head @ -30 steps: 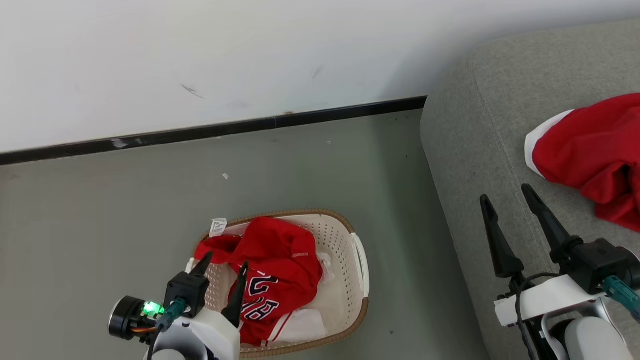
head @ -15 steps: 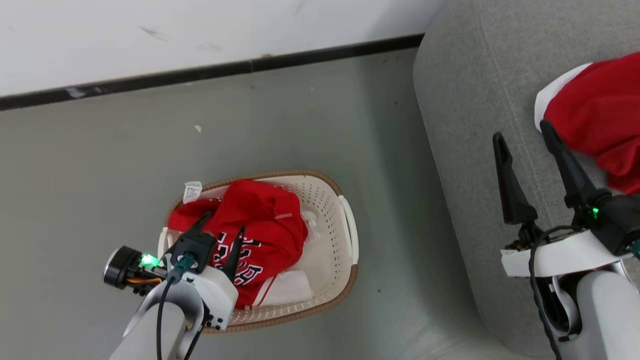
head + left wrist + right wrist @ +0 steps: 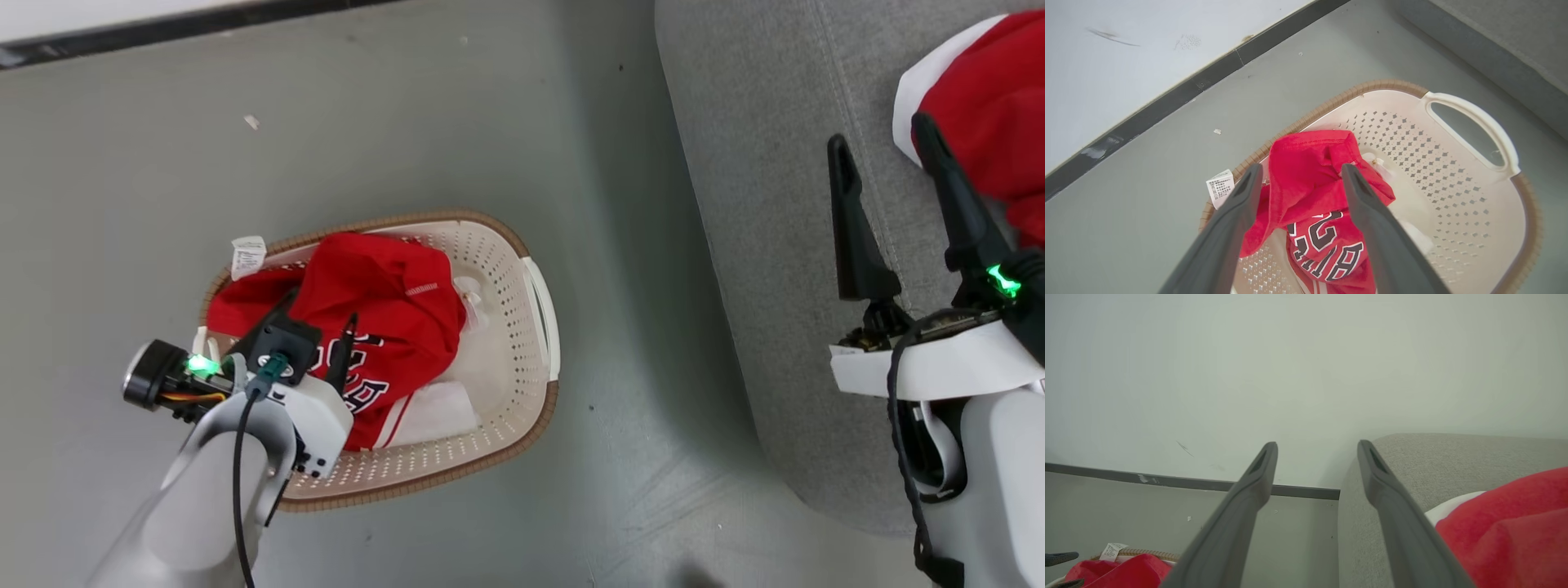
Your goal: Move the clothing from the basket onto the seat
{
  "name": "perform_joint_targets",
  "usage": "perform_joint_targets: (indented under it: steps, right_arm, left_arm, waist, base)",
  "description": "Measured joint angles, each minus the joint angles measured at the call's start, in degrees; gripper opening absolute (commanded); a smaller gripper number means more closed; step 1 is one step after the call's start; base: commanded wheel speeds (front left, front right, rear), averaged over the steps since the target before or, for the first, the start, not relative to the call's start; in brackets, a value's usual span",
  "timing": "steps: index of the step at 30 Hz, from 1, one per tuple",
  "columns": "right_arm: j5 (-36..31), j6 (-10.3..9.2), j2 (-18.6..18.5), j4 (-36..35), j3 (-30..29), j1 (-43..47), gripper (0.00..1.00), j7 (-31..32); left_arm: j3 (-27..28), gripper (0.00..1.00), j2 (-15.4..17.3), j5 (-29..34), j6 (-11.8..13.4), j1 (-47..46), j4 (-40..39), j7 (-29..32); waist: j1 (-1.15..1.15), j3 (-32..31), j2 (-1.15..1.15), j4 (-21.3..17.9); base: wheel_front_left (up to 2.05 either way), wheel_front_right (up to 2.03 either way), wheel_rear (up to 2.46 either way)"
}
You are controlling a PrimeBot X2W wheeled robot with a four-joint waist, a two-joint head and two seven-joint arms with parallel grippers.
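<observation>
Left end effector [image 3: 321, 306] open, fingers spread, over clothing [image 3: 384, 286] in basket [image 3: 506, 269]; contact w/ cloth unclear; red jersey w/ black numerals bunched toward basket's left end; white label [image 3: 247, 256] hangs over rim; basket on grey floor [image 3: 408, 122], near seat [image 3: 759, 163]; right end effector [image 3: 880, 131] open, above seat, just beside 2nd red garment [image 3: 988, 98] lying on seat.
</observation>
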Motion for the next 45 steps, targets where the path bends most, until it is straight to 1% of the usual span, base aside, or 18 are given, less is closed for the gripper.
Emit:
perform_joint_targets:
  steps: [6, 10, 14, 19, 30, 31, 32, 33, 34, 38, 45]
  right_arm:
    - [0.8, 0.0, 0.0, -0.3, -0.1, -2.7, 1.0, 0.0]
    - [1.5, 0.0, 0.0, -0.4, -0.1, -4.1, 1.0, 0.0]
    - [2.1, 0.0, 0.0, -0.4, 0.0, -5.6, 1.0, 0.0]
    - [2.4, 0.0, 0.0, -0.5, 0.4, -7.0, 1.0, 0.0]
    - [3.6, 0.0, 0.0, -0.5, 0.7, -9.8, 1.0, -0.2]
    - [3.7, 0.0, 0.0, -0.5, 0.8, -9.9, 1.0, -0.2]
    - [3.9, 0.0, 0.0, -0.5, 0.8, -10.2, 1.0, -0.2]
    - [3.9, 0.0, 0.0, -0.5, 0.8, -10.6, 1.0, -0.2]
    - [3.9, 0.0, 0.0, -0.5, 0.8, -10.9, 1.0, -0.2]
    - [4.1, 0.0, 0.0, -0.4, 0.6, -11.9, 1.0, -0.2]
    - [4.1, 0.0, 0.0, 0.2, -0.2, -12.3, 1.0, -0.2]
  left_arm:
    - [0.3, 1.0, 0.8, 0.6, 0.0, -2.8, 2.9, -0.2]
    - [0.6, 1.0, 1.9, 1.0, 0.1, -4.2, 4.5, -0.5]
    - [1.3, 1.0, 2.6, 1.3, 1.0, -5.8, 6.3, -0.5]
    - [1.7, 1.0, 3.4, 1.5, 1.3, -7.1, 8.2, -0.4]
    - [2.1, 1.0, 3.8, 2.6, 2.9, -10.7, 11.5, -0.3]
    - [2.0, 0.93, 3.8, 2.7, 2.9, -11.0, 11.9, -0.3]
    - [2.0, 0.74, 3.9, 3.0, 2.9, -11.3, 12.0, -0.3]
    - [2.0, 0.28, 3.8, 3.0, 2.9, -11.5, 12.2, -0.3]
    - [2.0, 0.0, 3.8, 3.0, 2.9, -11.7, 12.4, -0.3]
    - [1.8, 0.0, 3.6, 3.0, 2.5, -12.6, 12.8, -1.3]
    - [1.5, 0.0, 1.7, 2.8, 1.9, -12.8, 11.6, -4.9]
  waist:
    - [0.0, 3.6, 0.0, -1.3]
    - [0.0, 5.7, 0.0, -2.2]
    - [0.0, 7.6, 0.0, -3.0]
    - [0.0, 9.4, 0.0, -3.8]
    - [0.0, 13.1, 0.0, -5.6]
    - [0.0, 13.4, 0.0, -5.7]
    - [0.0, 13.7, 0.0, -5.8]
    - [0.0, 13.9, 0.0, -5.9]
    - [0.0, 14.2, 0.0, -6.0]
    - [0.0, 15.0, 0.0, -6.3]
    - [0.0, 14.7, 0.0, -5.8]
  base:
    - [0.0, 0.0, 0.0]
    - [0.0, 0.0, 0.0]
    - [0.0, 0.0, 0.0]
    - [0.0, 0.0, 0.0]
    - [0.0, 0.0, 0.0]
    - [0.0, 0.0, 0.0]
    - [0.0, 0.0, 0.0]
    - [0.0, 0.0, 0.0]
    - [0.0, 0.0, 0.0]
    - [0.0, 0.0, 0.0]
    - [0.0, 0.0, 0.0]
